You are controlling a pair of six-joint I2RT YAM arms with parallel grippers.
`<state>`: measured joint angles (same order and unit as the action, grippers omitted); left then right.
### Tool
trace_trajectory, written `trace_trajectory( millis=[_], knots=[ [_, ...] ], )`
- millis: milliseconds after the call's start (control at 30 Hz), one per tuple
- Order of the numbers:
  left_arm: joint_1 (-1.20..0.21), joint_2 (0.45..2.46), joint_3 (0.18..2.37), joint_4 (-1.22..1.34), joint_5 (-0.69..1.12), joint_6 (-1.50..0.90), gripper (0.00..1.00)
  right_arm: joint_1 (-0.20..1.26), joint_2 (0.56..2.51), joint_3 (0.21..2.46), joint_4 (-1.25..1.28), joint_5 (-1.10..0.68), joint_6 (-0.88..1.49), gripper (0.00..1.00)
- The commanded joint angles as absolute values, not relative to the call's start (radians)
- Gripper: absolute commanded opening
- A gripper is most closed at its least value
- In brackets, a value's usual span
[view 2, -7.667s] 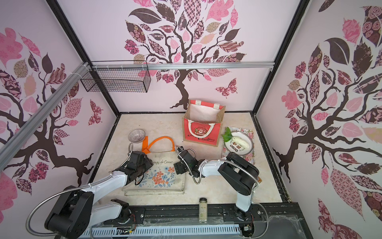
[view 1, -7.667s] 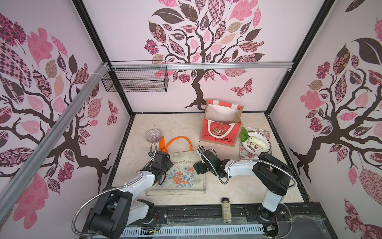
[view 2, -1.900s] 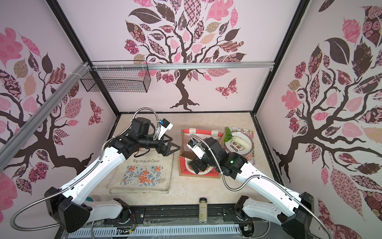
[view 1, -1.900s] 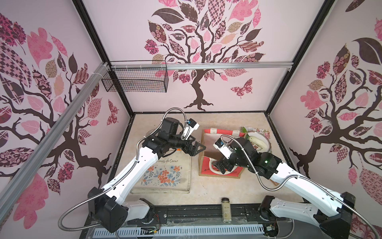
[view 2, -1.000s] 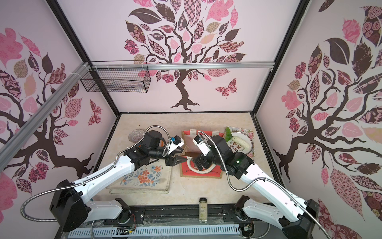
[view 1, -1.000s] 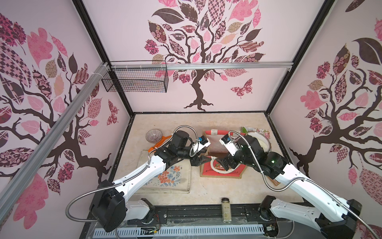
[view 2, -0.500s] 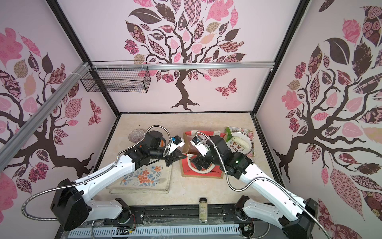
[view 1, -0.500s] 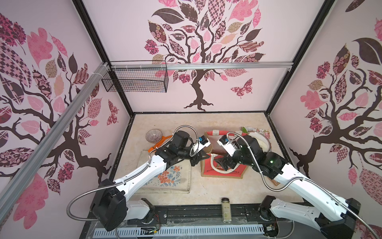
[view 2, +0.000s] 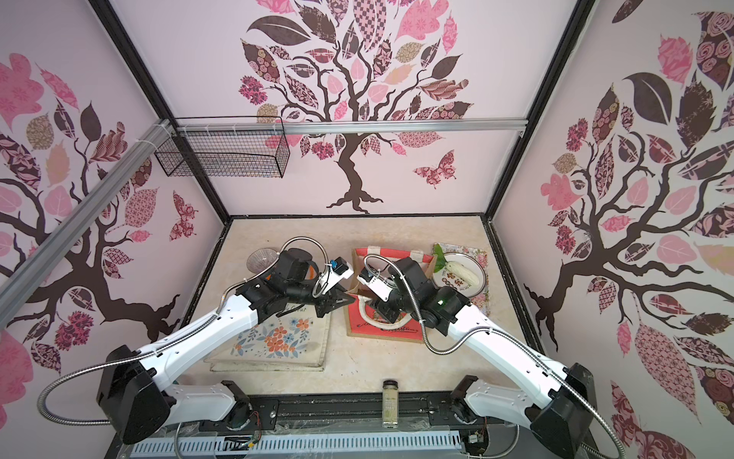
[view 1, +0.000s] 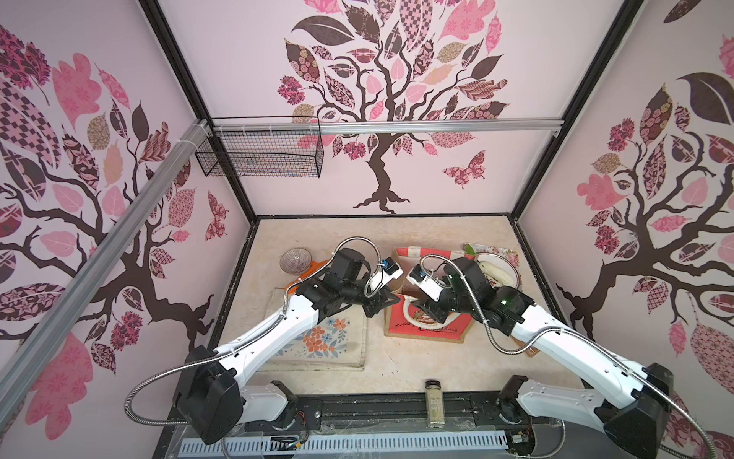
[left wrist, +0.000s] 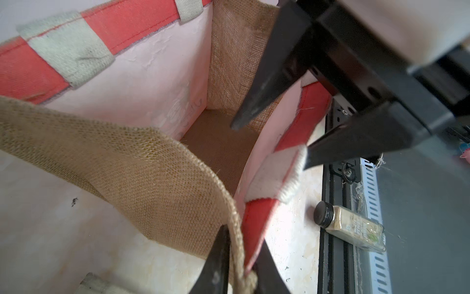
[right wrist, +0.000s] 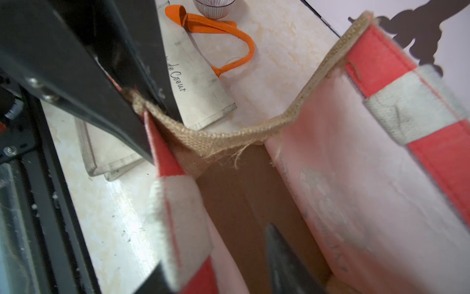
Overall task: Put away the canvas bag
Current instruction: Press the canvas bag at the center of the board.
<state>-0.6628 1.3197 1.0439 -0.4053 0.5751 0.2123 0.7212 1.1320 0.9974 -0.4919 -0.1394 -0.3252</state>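
Left wrist view: the left gripper (left wrist: pixel 240 269) is seen pinched shut on the burlap corner of the red tote (left wrist: pixel 142 89), with the woven rim caught between its two fingers. From the same camera the right gripper (left wrist: pixel 269 145) is shown partly apart and astride the tote's near wall. One finger is inside and one is outside against a white handle patch, and a gap is visible between the inner finger and the wall. A spice jar (left wrist: pixel 348 229) lying on the black rail at the near edge is caught here but not by the right wrist camera.

From the right wrist the same pinch on the corner is shown from the other side. The canvas bag (right wrist: pixel 201 84) is seen flat on the table, left of the tote, with its orange handle (right wrist: pixel 229 28) looped toward a ribbed bowl (right wrist: pixel 213 7).

In both top views that handle is mostly hidden under the left arm, though the canvas bag (view 1: pixel 329 345) is plainly laid out at the near left, floral face up. Both sets of fingertips are largely masked there by the wrists. A plate (view 1: pixel 516 274) holding a white vegetable, to the right of the tote and slightly farther back, is shown by the top views only
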Motion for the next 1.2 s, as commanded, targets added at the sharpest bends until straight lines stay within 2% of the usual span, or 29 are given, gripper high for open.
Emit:
trace_trajectory(
  millis=[0,33,133,167,233,267,300,367,500,700,833,1000,1167],
  knots=[
    [-0.659,1.295,1.083,-0.423,0.550,0.207,0.16,0.716,1.114,0.976,-0.457,-0.160,-0.366,0.21],
    [-0.658,1.292,1.081,-0.423,0.552,0.205,0.17,0.716,1.118,0.973,-0.454,-0.169,-0.375,0.13],
    [-0.659,1.298,1.091,-0.429,0.563,0.206,0.20,0.716,1.123,0.973,-0.446,-0.188,-0.377,0.08],
    [-0.659,1.297,1.098,-0.435,0.552,0.213,0.30,0.717,1.120,0.973,-0.443,-0.191,-0.377,0.07],
    [-0.647,1.292,1.136,-0.473,0.516,0.235,0.43,0.717,1.118,0.967,-0.436,-0.192,-0.375,0.07],
    [-0.627,1.293,1.178,-0.508,0.517,0.229,0.57,0.717,1.118,0.967,-0.436,-0.194,-0.376,0.07],
    [-0.595,1.301,1.219,-0.532,0.549,0.209,0.66,0.716,1.117,0.965,-0.438,-0.198,-0.374,0.07],
    [-0.510,1.314,1.305,-0.557,0.689,0.182,0.75,0.717,1.122,0.965,-0.446,-0.188,-0.373,0.07],
    [-0.483,1.325,1.360,-0.514,0.631,0.274,0.76,0.716,1.127,0.963,-0.452,-0.178,-0.372,0.07],
    [-0.475,1.525,1.491,-0.617,0.536,0.620,0.80,0.716,1.134,0.962,-0.455,-0.200,-0.362,0.08],
    [-0.428,1.622,1.533,-0.666,0.653,0.872,0.76,0.716,1.114,0.959,-0.457,-0.208,-0.355,0.10],
    [-0.423,1.738,1.632,-0.689,0.669,0.905,0.78,0.716,1.097,0.955,-0.454,-0.225,-0.350,0.10],
    [-0.428,1.798,1.666,-0.725,0.901,0.875,0.78,0.716,1.094,0.958,-0.463,-0.216,-0.351,0.10]
  ],
)
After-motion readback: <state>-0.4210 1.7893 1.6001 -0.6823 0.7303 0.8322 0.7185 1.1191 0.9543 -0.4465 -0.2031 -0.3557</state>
